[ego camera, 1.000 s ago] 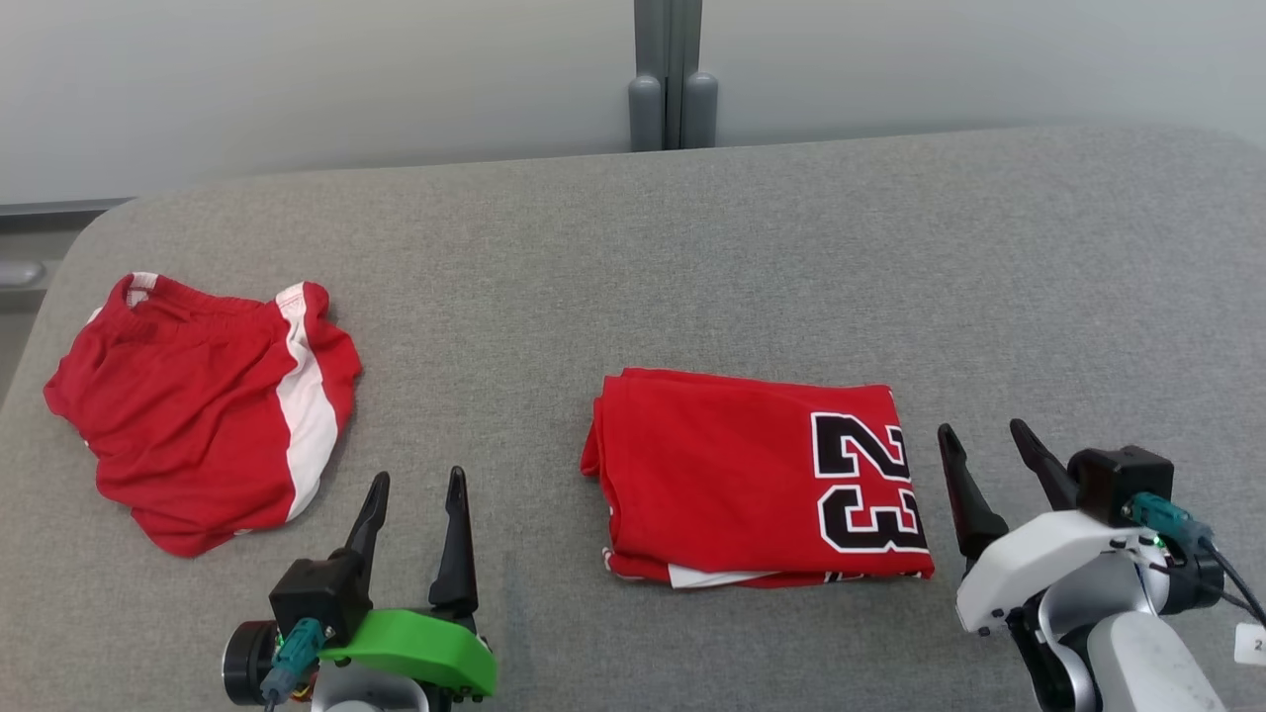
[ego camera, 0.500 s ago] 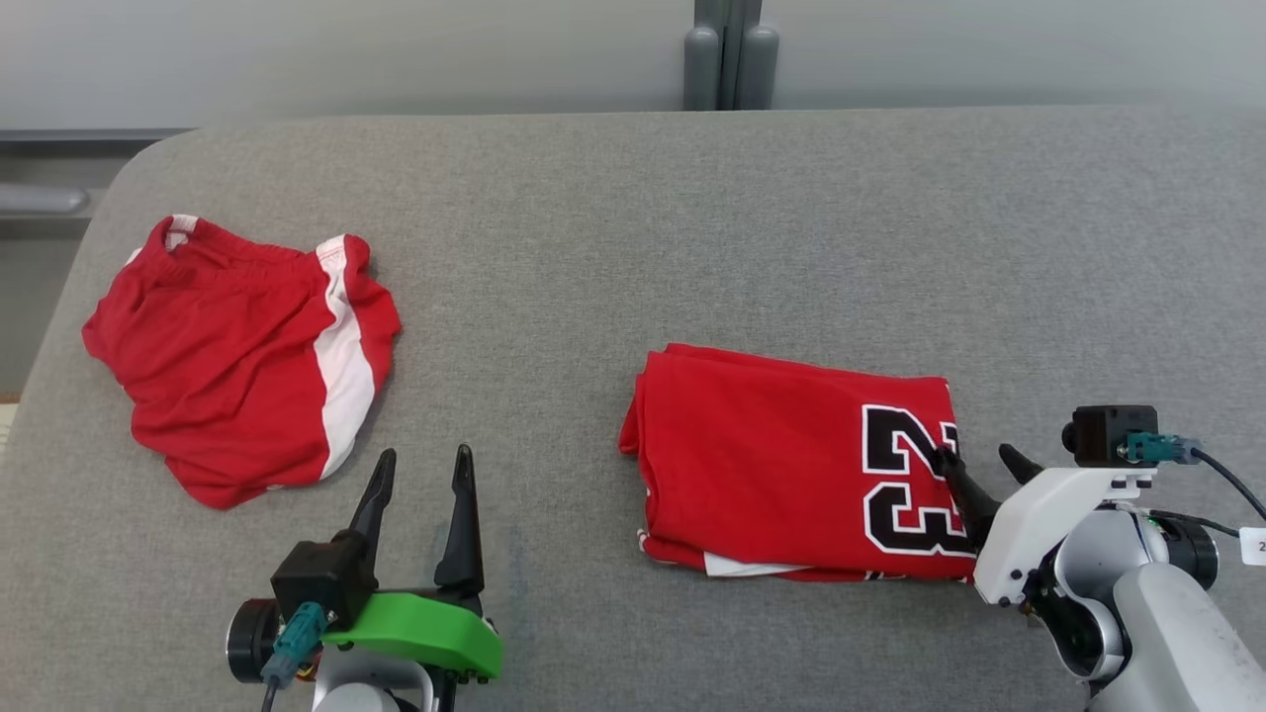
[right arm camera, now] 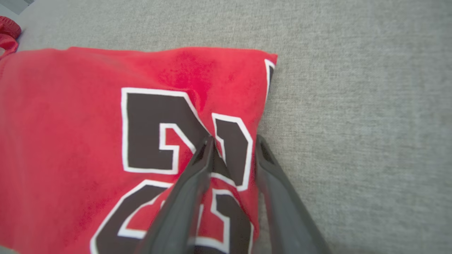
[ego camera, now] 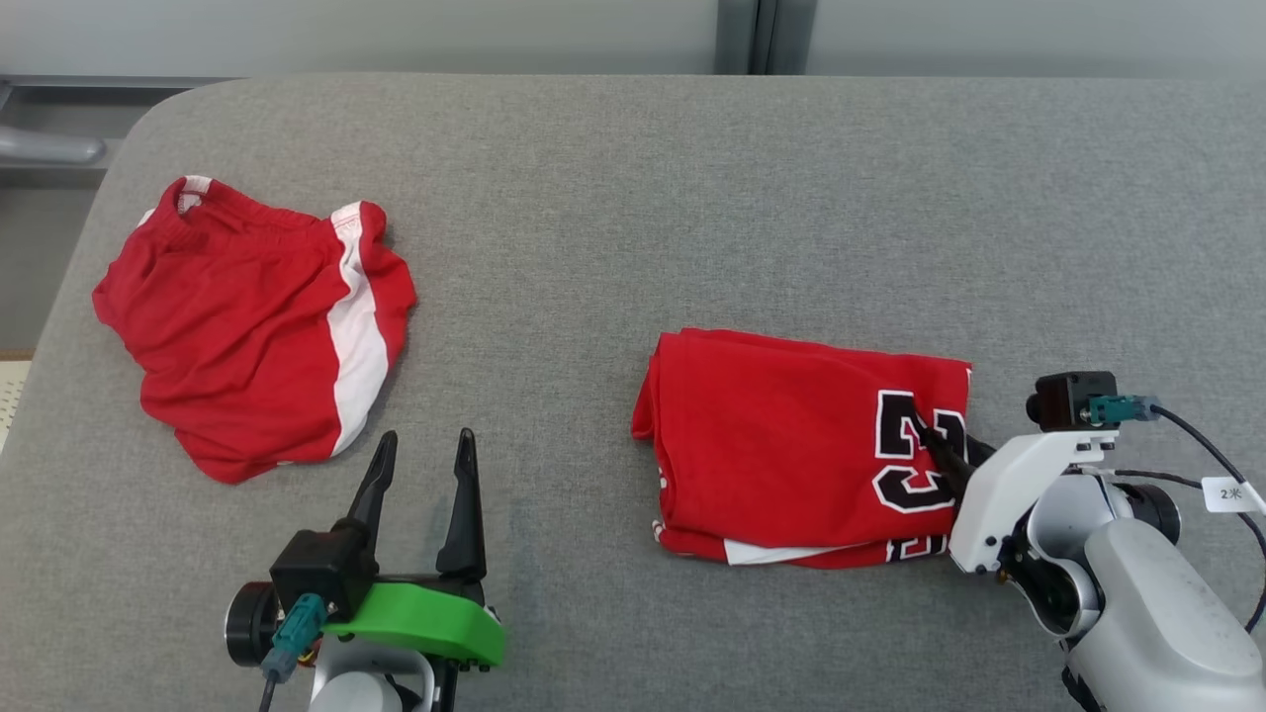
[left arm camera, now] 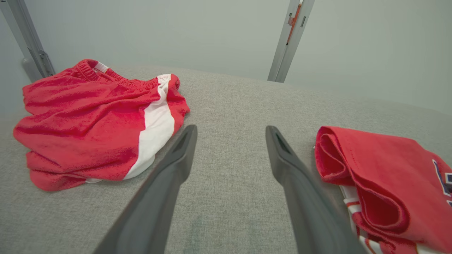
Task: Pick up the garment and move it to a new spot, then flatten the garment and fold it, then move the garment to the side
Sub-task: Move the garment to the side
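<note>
jersey (ego camera: 781, 445): red, black-white numerals | shorts (ego camera: 237, 336): red, white stripe | table (ego camera: 633, 198): grey

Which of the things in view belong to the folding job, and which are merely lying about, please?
Job in hand: folded jersey; right end effector, fingers astride its edge; left end effector, open, idle.
Lying about: red shorts, crumpled at the left of the grey table.

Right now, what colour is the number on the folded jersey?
The number is black, outlined white; right wrist view.
</note>
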